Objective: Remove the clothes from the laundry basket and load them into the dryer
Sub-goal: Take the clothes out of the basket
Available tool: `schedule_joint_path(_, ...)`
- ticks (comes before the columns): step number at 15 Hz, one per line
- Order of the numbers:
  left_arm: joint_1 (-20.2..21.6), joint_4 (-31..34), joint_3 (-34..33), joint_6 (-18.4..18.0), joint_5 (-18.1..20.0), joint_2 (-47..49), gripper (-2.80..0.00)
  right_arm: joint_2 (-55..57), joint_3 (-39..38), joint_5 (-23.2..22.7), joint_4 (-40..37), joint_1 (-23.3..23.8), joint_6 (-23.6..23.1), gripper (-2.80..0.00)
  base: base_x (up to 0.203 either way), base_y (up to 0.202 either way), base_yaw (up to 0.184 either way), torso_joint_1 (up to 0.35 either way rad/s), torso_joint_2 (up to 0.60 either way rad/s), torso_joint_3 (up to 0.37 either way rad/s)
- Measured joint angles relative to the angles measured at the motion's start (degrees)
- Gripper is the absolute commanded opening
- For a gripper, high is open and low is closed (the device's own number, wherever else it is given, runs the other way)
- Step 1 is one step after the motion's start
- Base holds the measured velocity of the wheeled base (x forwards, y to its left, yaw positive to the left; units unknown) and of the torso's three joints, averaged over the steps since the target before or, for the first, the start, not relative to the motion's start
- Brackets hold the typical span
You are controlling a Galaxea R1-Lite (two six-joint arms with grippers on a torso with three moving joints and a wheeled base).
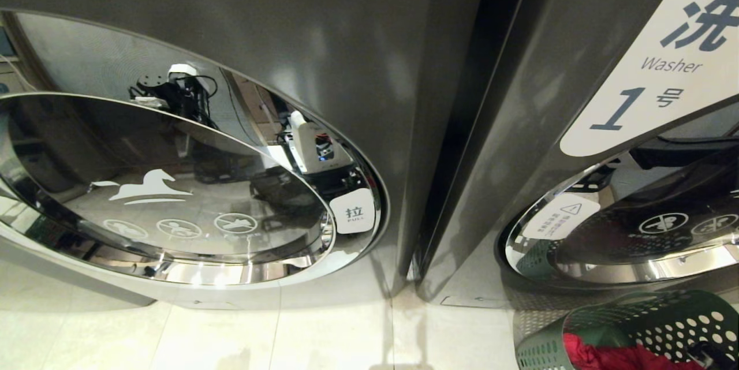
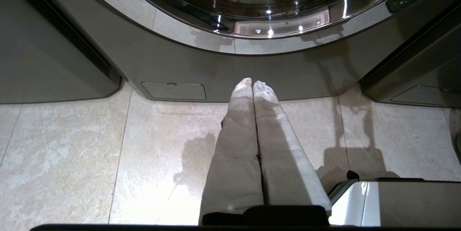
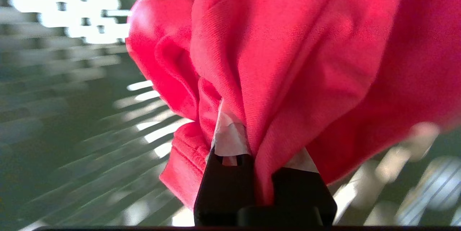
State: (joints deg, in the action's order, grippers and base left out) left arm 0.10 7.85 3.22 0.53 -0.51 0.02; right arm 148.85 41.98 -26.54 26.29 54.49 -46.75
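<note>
Red cloth fills the right wrist view: the right pincer is clenched on a bunched fold of a red garment, its taped fingertips buried in the fabric, with the slatted wall of the dark green laundry basket blurred behind. In the head view the basket sits at the lower right corner of the frame, on the pale tiled floor, with the garment heaped inside it. The step in hand looks like the pick-up, the garment gripped but not yet clear of the basket.

The dryer fills the left and centre of the head view, its chrome-rimmed round door carrying white icons and a pull tab at its right edge; the door appears closed. A second machine, labelled Washer 1, stands at the right, directly behind the basket.

The left pincer hangs idle over the floor in front of a machine's base, its white-wrapped fingers pressed together and holding nothing.

Next the garment likely needs lifting out and carrying left toward the dryer door, which would have to be opened first
</note>
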Motion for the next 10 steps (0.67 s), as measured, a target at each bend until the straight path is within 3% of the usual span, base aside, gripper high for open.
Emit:
schedule_joint_path(5,0.0,0.0,0.0,0.0,0.0,0.0,-2.80,-24.6,-22.1,-6.2,0.5,0.0,3.6,-2.80,0.000,0.000,0.000,0.000,0.00,0.000)
schedule_joint_path(8,0.0,0.0,0.0,0.0,0.0,0.0,-2.80,-42.5,-33.1,-7.0,2.2,0.1,4.9,-2.80,0.000,0.000,0.000,0.000,0.00,0.000)
schedule_joint_path(10,0.0,0.0,0.0,0.0,0.0,0.0,-2.80,-55.1,-37.0,-6.0,2.7,0.3,8.2,-2.80,0.000,0.000,0.000,0.000,0.00,0.000)
